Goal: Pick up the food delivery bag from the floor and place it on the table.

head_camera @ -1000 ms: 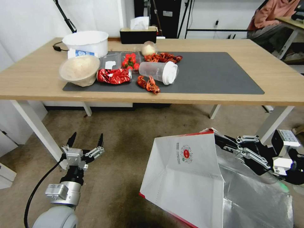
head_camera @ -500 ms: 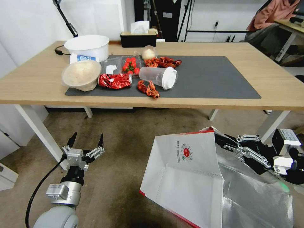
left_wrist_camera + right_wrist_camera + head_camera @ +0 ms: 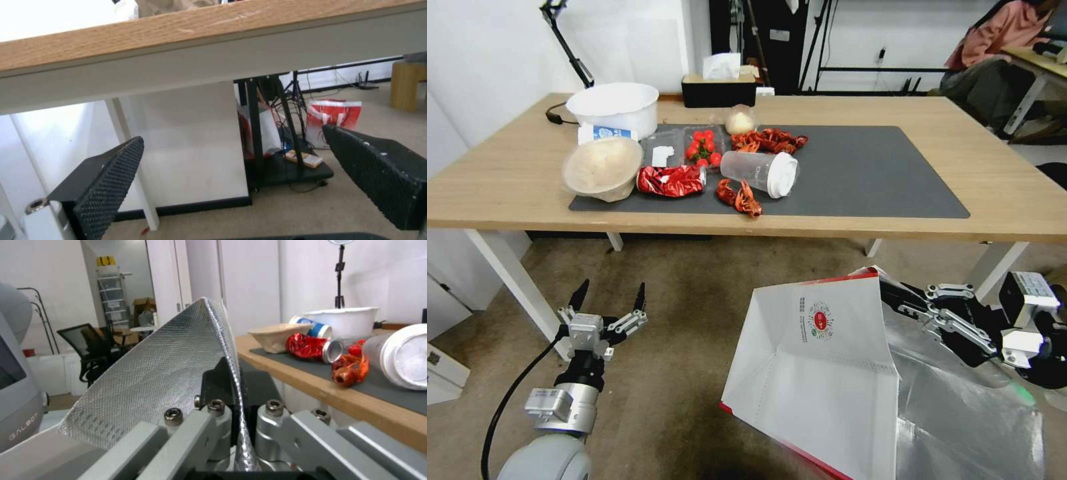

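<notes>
On my left, the left tool (image 3: 608, 298) hangs low with its black fingers spread wide and nothing between them, just beside the white metal leg (image 3: 510, 280) of the wide light-wood surface (image 3: 507, 180), below its front edge. Bare beige-brown carpet floor (image 3: 694, 320) sits open between that tool and the bag. Over on the right, the big white food delivery bag with red trim and silver foil lining (image 3: 820, 380) is up off the carpet, below the surface's front edge. The right tool (image 3: 894, 298) is pinched shut on its foil rim. Up top, the dark grey mat (image 3: 867, 173) has clutter on its left half: a tan bowl (image 3: 602, 167) and a tipped clear cup with a white lid (image 3: 760, 172). The right half is bare.
</notes>
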### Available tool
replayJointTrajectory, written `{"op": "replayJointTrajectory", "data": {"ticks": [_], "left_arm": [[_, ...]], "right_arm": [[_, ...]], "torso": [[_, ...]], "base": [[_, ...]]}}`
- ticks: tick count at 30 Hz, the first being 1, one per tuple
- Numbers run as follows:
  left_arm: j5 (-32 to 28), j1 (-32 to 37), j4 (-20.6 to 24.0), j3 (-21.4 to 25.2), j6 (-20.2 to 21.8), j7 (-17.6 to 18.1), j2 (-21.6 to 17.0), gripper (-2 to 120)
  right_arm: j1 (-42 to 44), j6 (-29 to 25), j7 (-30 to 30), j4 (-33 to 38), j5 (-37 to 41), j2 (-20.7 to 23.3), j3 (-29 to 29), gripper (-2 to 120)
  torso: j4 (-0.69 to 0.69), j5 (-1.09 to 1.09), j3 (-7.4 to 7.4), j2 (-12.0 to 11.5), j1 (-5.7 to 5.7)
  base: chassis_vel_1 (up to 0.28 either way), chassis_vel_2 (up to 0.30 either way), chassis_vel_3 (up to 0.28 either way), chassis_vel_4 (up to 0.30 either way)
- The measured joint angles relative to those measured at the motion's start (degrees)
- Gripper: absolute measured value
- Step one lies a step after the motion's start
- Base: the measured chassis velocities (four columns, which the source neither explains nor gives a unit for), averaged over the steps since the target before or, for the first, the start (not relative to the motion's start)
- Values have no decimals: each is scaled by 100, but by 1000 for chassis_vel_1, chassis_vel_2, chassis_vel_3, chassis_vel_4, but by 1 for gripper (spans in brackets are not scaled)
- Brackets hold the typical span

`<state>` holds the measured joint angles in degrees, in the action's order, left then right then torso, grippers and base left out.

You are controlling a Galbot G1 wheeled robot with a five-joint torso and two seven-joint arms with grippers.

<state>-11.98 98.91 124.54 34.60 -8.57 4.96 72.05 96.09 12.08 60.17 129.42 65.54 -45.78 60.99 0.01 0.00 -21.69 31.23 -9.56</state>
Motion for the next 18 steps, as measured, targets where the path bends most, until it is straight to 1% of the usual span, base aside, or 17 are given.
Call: {"op": "replayJointTrajectory", "data": {"ticks": [18], "left_arm": [[30,-11,-68,-2,18,-64,5,100]], "right_arm": [[-41,-10,-46,-6,-82,-161,-112,0]], "torso": [[-1,0,-251,410,-157]], "base": [[0,0,0,0]]}}
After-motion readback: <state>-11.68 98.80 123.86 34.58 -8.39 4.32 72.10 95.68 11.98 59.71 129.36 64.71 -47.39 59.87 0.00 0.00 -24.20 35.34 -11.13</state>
